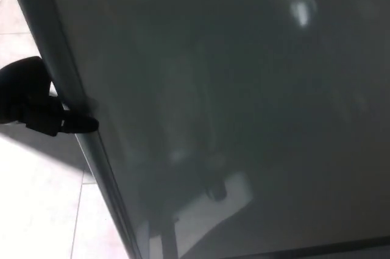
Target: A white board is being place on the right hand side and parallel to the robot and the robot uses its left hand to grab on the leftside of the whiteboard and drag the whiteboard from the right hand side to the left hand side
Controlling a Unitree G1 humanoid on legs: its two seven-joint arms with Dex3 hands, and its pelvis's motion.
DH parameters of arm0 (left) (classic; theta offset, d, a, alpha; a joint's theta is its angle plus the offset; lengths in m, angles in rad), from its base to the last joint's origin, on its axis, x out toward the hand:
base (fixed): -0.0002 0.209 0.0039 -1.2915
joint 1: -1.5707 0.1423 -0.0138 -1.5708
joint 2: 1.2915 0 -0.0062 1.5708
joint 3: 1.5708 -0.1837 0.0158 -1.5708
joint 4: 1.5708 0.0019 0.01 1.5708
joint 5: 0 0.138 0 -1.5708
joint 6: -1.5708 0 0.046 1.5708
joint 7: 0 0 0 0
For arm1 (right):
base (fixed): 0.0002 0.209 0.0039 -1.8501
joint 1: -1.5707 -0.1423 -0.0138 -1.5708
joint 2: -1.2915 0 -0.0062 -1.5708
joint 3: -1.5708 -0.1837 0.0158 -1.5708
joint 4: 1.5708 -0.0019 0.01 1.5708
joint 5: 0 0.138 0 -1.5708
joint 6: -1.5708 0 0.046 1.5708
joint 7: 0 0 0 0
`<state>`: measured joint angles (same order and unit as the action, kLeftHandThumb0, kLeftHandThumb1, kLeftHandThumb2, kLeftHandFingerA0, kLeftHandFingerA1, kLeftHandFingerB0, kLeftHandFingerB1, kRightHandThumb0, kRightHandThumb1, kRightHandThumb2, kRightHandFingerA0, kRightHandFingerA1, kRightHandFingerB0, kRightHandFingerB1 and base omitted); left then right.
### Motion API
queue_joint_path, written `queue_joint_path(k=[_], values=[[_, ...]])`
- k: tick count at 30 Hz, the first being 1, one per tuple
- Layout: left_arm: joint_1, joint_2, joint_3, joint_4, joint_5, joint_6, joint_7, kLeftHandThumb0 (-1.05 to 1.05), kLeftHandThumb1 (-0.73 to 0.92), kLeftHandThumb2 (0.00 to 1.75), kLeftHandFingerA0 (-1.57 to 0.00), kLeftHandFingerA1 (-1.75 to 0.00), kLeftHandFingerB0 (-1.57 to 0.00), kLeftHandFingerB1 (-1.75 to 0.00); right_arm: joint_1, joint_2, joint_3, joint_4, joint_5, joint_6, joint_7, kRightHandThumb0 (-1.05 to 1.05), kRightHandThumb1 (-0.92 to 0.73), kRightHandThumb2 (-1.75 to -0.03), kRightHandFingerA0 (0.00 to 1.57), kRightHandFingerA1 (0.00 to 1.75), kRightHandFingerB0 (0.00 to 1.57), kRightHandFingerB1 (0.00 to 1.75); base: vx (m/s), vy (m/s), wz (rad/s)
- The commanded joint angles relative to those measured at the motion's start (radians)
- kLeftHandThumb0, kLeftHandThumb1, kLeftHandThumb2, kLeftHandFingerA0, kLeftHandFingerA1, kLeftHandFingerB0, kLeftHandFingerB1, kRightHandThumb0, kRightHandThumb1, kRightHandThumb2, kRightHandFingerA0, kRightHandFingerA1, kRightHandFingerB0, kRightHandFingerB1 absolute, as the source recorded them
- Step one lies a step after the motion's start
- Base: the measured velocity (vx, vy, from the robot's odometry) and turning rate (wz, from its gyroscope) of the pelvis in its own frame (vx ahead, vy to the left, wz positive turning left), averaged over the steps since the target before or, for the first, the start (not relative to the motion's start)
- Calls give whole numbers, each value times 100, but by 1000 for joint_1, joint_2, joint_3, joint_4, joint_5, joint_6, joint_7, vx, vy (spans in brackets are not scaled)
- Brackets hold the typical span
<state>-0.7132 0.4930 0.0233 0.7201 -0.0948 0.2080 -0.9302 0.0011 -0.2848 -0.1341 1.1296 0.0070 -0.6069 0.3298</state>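
Observation:
The whiteboard [244, 106] fills most of the head view, its grey glossy face in shade with faint reflections. Its left frame edge [67, 88] runs slanting from the top left down toward the bottom middle. My left hand [33, 103] shows at the far left, black, shut on that left edge, with a finger hooked over the frame onto the board's face. The forearm is out of the picture. My right hand does not show.
Pale floor tiles [36, 198] lie to the left of the board, partly sunlit and partly in shadow. A dark bottom rail of the board [341, 250] crosses the lower right corner.

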Motion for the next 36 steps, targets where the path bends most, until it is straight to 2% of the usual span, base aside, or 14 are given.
queue_joint_path(k=[1,10,15,17,21,24,28,29,30,31,33,34,35,36], values=[[11,54,22,20,-23,-16,-46,-12,72,61,-82,-51,-96,-73,4,-25,1,4,-5,-2,-4,-71,-76,-76,69,108,42,76,0,0,0],[12,185,53,110,-52,-28,-210,4,65,84,-75,-62,-88,-91,1,-25,11,15,-17,-18,-22,-71,-76,-74,71,109,44,77,0,0,0],[19,233,71,156,-69,-10,-283,-1,71,68,-73,-67,-84,-85,6,-16,2,20,3,-9,-3,-67,-74,-77,70,109,45,77,0,0,0],[25,255,76,163,-70,50,-279,2,74,73,-76,-68,-86,-86,9,-16,5,22,-1,-17,-5,-67,-74,-77,70,110,46,79,0,0,0],[51,296,80,137,-62,90,-268,4,76,75,-66,-72,-77,-97,10,-16,5,21,-1,-14,-5,-69,-74,-76,69,111,46,80,0,0,0],[57,324,103,216,-65,4,-298,5,74,74,-74,-83,-80,-97,8,-17,6,17,-1,-6,-5,-68,-74,-76,72,111,46,80,0,0,0],[54,352,108,271,-52,-47,-314,5,70,79,-67,-79,-76,-87,7,-19,9,21,-5,-9,-6,-67,-74,-76,71,111,46,80,0,0,0],[60,364,111,270,-48,-45,-297,5,72,72,-67,-88,-75,-77,6,-20,10,22,-7,-8,-8,-68,-74,-75,71,111,46,79,0,0,0],[71,379,116,262,-44,-40,-271,5,72,72,-67,-88,-75,-77,5,-20,11,24,-8,-6,-10,-68,-74,-75,71,111,46,79,0,0,0],[74,386,117,275,-43,-53,-276,5,75,70,-68,-105,-73,-82,8,-19,13,20,-10,-4,-15,-67,-74,-75,70,111,47,79,0,0,0],[82,395,123,289,-42,-72,-269,5,77,67,-67,-102,-70,-82,11,-19,13,21,-10,-7,-16,-66,-74,-76,70,111,47,79,0,0,0],[88,410,130,309,-41,-100,-267,7,79,68,-71,-79,-71,-79,7,-16,7,24,3,-8,2,-66,-73,-75,70,113,47,80,0,0,0],[88,415,132,313,-39,-104,-265,6,79,66,-68,-89,-69,-76,6,-14,6,26,5,-8,5,-66,-73,-77,71,113,47,81,0,0,0],[87,422,133,321,-37,-107,-263,6,79,64,-68,-82,-67,-81,4,-12,5,27,6,-9,4,-65,-72,-78,72,112,48,81,0,0,0]])
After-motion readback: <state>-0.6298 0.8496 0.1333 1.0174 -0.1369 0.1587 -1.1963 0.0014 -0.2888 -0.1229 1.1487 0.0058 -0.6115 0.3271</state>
